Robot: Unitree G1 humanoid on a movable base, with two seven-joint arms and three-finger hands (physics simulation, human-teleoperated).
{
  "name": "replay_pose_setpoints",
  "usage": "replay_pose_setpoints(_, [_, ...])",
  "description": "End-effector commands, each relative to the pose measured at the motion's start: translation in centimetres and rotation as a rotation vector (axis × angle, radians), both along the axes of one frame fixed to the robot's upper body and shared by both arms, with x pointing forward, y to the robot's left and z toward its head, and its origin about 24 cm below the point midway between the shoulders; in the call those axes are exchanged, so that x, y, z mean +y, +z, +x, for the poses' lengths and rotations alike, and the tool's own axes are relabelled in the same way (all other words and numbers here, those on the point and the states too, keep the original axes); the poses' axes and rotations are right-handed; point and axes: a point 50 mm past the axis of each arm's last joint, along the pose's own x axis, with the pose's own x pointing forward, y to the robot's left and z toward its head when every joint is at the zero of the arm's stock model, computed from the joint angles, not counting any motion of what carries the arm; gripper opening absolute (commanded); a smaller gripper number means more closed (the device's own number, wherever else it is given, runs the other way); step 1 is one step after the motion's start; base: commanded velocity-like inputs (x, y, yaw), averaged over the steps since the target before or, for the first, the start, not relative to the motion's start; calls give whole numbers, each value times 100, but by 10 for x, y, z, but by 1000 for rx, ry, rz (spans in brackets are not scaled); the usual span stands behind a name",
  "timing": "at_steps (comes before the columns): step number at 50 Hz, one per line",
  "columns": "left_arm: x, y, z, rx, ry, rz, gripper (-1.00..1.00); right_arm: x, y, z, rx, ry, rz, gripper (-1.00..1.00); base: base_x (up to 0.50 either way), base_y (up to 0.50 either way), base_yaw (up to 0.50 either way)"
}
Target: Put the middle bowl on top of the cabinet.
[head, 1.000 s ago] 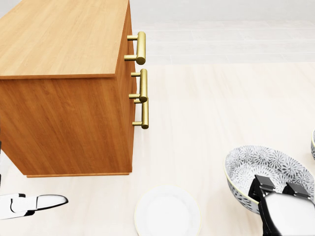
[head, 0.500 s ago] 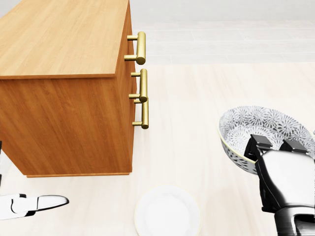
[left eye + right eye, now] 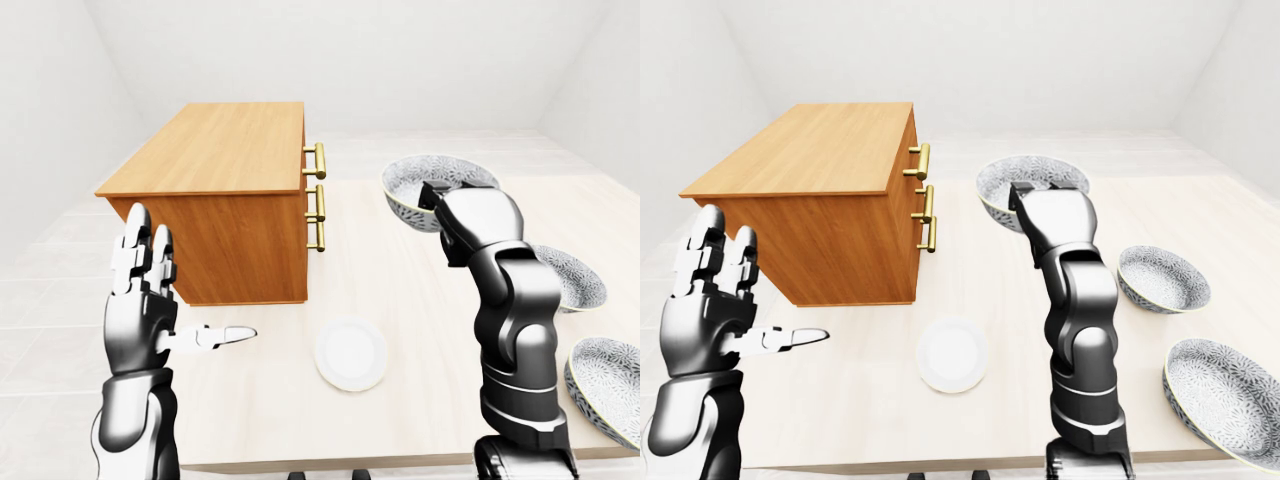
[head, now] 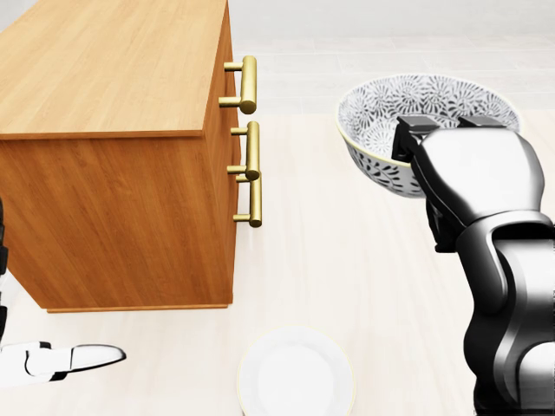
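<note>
Up has gone the patterned bowl (image 4: 377,117), higher than half a second ago. The right hand (image 4: 473,173) holds it by the rim, fingers closed on it. It hangs in the air above the tabletop (image 4: 347,260), beside the wooden cabinet (image 4: 113,78), not on it. The left hand (image 3: 140,305) has its fingers spread open. A white plate (image 3: 350,353) lies near the tabletop's edge closest to the robot.

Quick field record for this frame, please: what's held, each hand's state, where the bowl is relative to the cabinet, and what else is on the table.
held item: patterned bowl, gripped at its rim
right hand: fingers shut on the bowl
left hand: open, holding nothing
bowl vs cabinet: to its right in the head view, not yet on top
also on table: white plate, two more bowls
</note>
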Motion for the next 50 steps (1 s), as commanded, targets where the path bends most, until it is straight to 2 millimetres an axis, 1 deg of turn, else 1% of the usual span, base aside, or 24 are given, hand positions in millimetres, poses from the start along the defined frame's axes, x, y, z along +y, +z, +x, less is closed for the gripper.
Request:
replay_pose_setpoints(1, [0, -5, 6, 20, -10, -8, 100, 16, 45, 28, -58, 102, 20, -100, 0, 0, 0])
replay_pose_setpoints(3, [0, -4, 5, 15, -10, -7, 100, 18, 49, 31, -59, 111, 16, -100, 0, 0, 0])
replay_pose_setpoints(6, [-1, -1, 4, 4, -11, -3, 100, 21, 64, 35, -90, 132, 17, -100, 0, 0, 0])
replay_pose_setpoints(7, [-1, -1, 4, 4, -11, -3, 100, 21, 64, 35, -90, 133, 16, -100, 0, 0, 0])
replay_pose_setpoints(8, [-1, -1, 3, 3, -14, -2, 100, 22, 75, 38, -112, 136, 11, -100, 0, 0, 0])
replay_pose_setpoints(9, [-3, -3, 3, 12, -17, -1, 100, 26, 82, 39, -125, 163, 29, -100, 0, 0, 0])
replay_pose_setpoints(12, [-4, -7, 4, 35, -22, -1, 100, 30, 96, 43, -143, 179, 29, -100, 0, 0, 0])
replay_pose_setpoints(14, [-4, -8, 4, 38, -22, -2, 100, 31, 99, 45, -142, 188, 32, -100, 0, 0, 0])
replay_pose_setpoints(15, [-4, -8, 5, 39, -23, -3, 100, 34, 105, 48, -146, 206, 43, -100, 0, 0, 0])
replay_pose_setpoints(20, [-2, -7, 3, 34, -20, -1, 100, 37, 119, 56, -138, 225, 53, -100, 0, 0, 0])
replay_pose_setpoints(27, [0, -10, 5, 44, -17, -9, 100, 39, 130, 66, -110, 247, 76, -100, 0, 0, 0])
replay_pose_setpoints(32, [-2, -11, 4, 50, -22, -8, 100, 46, 140, 73, -90, 287, 101, -100, 0, 0, 0])
replay_pose_setpoints(35, [-2, -10, 4, 47, -22, -6, 100, 53, 147, 76, -77, 331, 131, -100, 0, 0, 0])
replay_pose_setpoints(40, [-2, -10, 4, 45, -21, -8, 100, 70, 164, 75, -77, 434, 193, -100, 0, 0, 0])
replay_pose_setpoints(41, [-2, -10, 4, 47, -21, -8, 100, 76, 169, 75, -73, 467, 211, -100, 0, 0, 0])
replay_pose_setpoints(43, [-2, -10, 4, 47, -21, -8, 100, 78, 172, 76, -66, 480, 218, -100, 0, 0, 0])
replay_pose_setpoints(44, [-2, -10, 3, 48, -20, -7, 100, 83, 177, 76, -60, 499, 226, -100, 0, 0, 0])
replay_pose_setpoints(50, [0, -11, 3, 51, -15, -11, 100, 99, 188, 77, -46, 550, 234, -100, 0, 0, 0])
